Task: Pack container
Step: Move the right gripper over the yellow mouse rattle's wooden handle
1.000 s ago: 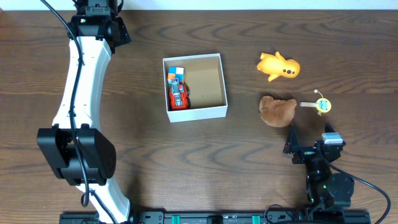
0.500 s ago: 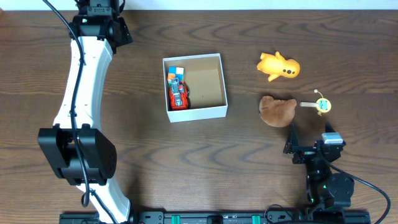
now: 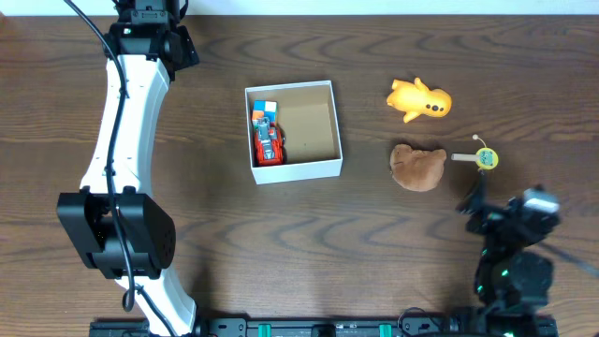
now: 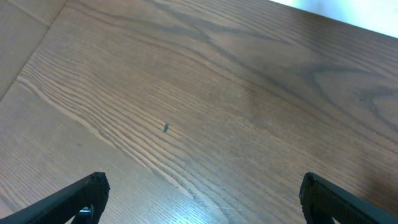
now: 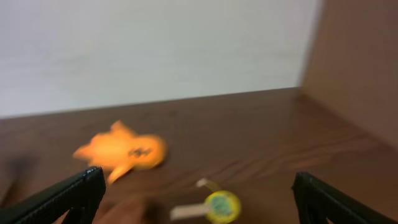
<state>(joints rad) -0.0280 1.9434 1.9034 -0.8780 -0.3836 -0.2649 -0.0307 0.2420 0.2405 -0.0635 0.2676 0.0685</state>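
I see the container (image 3: 301, 169) mid-table, with a red toy car (image 3: 269, 147) inside against one wall. My left gripper (image 4: 202, 190) hangs spread wide over the table (image 4: 186, 93). My right gripper (image 5: 196, 193), in a blurred view, looks spread too, facing an orange plush (image 5: 121, 151).

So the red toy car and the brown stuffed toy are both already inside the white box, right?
Not quite. The red toy car is inside the white box, but the brown stuffed toy lies outside it on the table, near the orange toy. The overhead view shows this.
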